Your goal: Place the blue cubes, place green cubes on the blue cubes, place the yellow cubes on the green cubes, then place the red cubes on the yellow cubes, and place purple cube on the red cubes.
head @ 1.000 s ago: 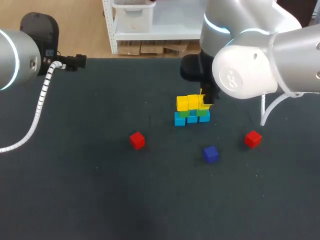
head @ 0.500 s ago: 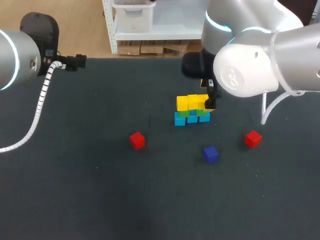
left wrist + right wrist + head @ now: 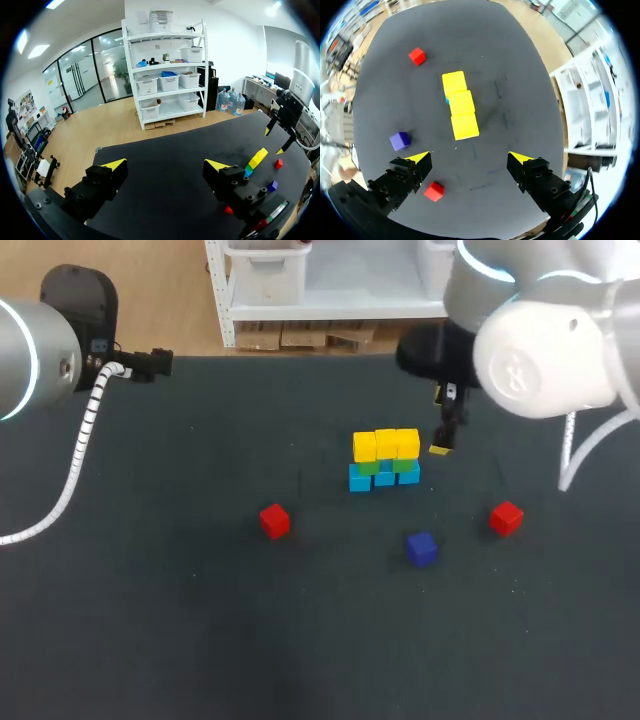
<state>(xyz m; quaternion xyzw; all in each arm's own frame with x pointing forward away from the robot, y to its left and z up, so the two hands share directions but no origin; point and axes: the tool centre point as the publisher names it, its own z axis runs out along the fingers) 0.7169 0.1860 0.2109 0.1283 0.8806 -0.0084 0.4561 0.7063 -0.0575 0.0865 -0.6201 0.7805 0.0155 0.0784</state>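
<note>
Upper right of centre, right gripper hangs spread and empty just beside yellow cubes, which top seemingly green cubes on blue cubes; left gripper also gapes.

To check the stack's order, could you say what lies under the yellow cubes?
Green cubes, resting on blue cubes. Only front faces show; yellow cubes cover their tops.
</note>
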